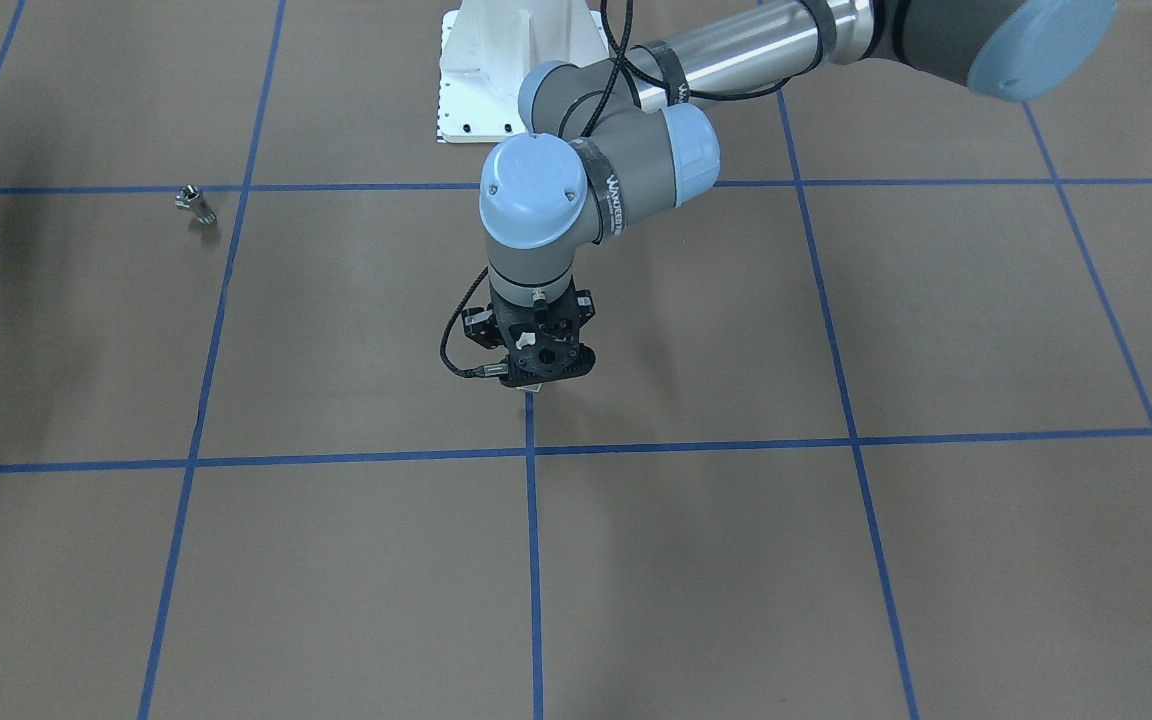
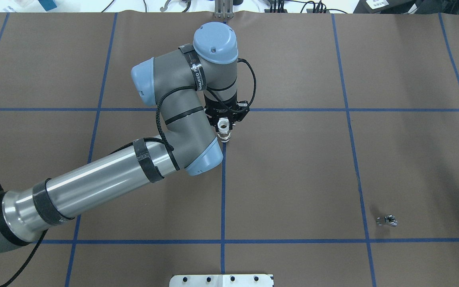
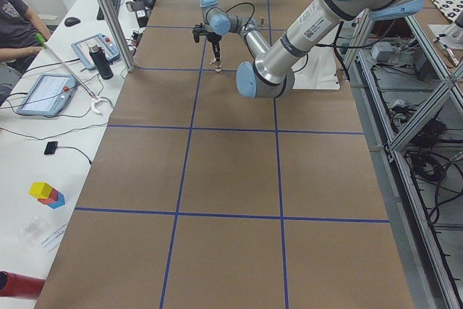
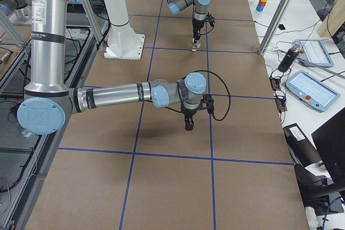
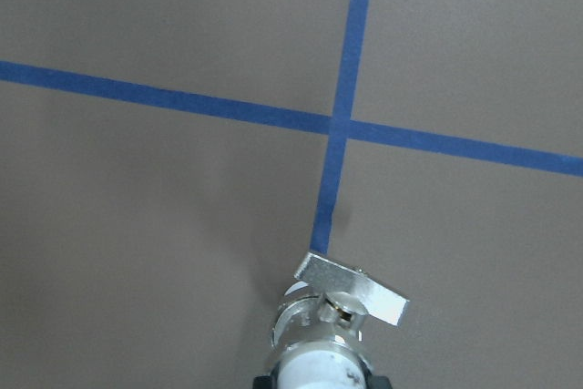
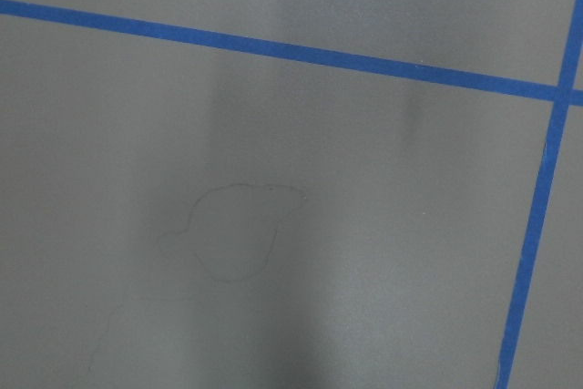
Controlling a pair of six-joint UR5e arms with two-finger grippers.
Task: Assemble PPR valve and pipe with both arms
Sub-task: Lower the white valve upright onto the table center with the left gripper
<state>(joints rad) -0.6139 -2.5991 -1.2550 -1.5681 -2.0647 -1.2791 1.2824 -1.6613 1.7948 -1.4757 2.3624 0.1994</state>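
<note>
Left claw (image 2: pixel 223 126) pinching the PPR valve (image 2: pixel 224 136) by its white collar, brass body beneath the claw, pipe (image 2: pixel 387 220) lying on the counter (image 2: pixel 293 179) well apart from it, right claw (image 4: pixel 188 126) state cannot be told

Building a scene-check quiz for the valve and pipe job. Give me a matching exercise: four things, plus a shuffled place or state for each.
Things:
1. valve
2. pipe
3. right gripper
4. base plate

Places or states:
A. lying loose on the table, on the robot's right side
B. white, at the robot's edge of the table
C. clamped in the left gripper, above the blue tape
D. hanging over bare table, far from the valve

Pairs: 1-C, 2-A, 3-D, 4-B
</note>
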